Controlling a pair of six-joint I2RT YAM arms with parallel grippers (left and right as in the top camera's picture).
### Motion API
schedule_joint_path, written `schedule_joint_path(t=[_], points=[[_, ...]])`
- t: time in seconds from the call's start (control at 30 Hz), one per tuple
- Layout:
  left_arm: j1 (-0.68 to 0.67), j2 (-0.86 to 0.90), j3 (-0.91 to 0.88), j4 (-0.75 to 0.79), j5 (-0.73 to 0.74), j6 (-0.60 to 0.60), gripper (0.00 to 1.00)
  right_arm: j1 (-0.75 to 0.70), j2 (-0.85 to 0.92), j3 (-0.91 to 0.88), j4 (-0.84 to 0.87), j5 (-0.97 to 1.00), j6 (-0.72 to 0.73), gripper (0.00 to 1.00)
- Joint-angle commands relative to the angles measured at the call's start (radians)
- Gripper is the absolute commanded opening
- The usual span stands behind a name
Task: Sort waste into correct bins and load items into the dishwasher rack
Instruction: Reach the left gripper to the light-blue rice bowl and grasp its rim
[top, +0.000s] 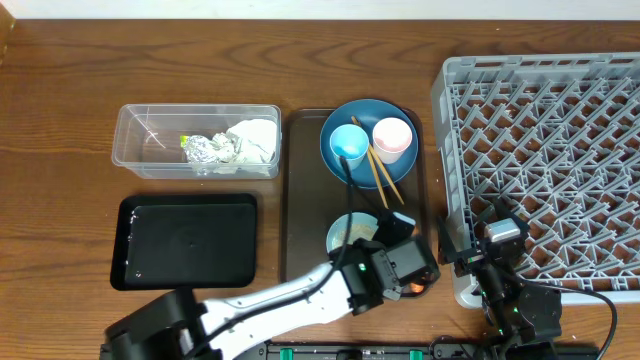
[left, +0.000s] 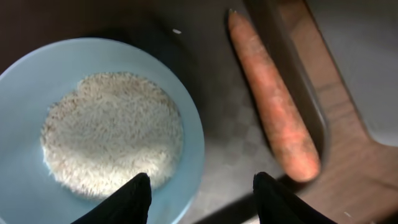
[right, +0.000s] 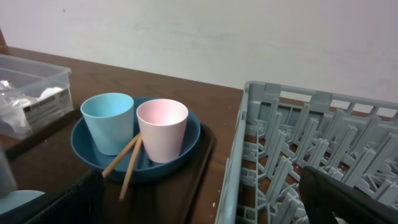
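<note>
My left gripper (left: 202, 193) is open and empty, low over the brown serving tray. Its jaws sit between the pale-blue bowl (left: 37, 74) holding white rice (left: 112, 130) and the orange carrot (left: 273, 99) lying by the tray's rim. In the overhead view it (top: 398, 228) is beside the bowl (top: 342, 232). My right gripper (right: 199, 208) is open and empty, straddling the grey rack's (right: 292, 124) near-left edge. The dark-blue dish (top: 365, 165) holds the light-blue cup (top: 349, 143), pink cup (top: 392, 140) and chopsticks (top: 380, 178). The clear tub (top: 140, 130) holds the foil wrapper (top: 203, 150) and tissue (top: 252, 140).
The black tray (top: 185, 240) lies in front of the clear tub at the left. The brown serving tray (top: 300, 190) carries the dish and bowl. The rack (top: 550, 130) fills the right side. One stray rice grain (left: 177, 31) lies on the tray.
</note>
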Motion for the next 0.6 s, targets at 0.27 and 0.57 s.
schedule_joint_path(t=[0.27,0.57], points=[[-0.005,0.126,0.014,0.053,-0.176,0.063,0.56,-0.006,-0.004,-0.002,-0.004,-0.002,0.012,0.99],[-0.005,0.145,0.014,0.052,-0.175,0.062,0.21,-0.006,-0.004,-0.002,-0.004,-0.002,0.012,0.99]])
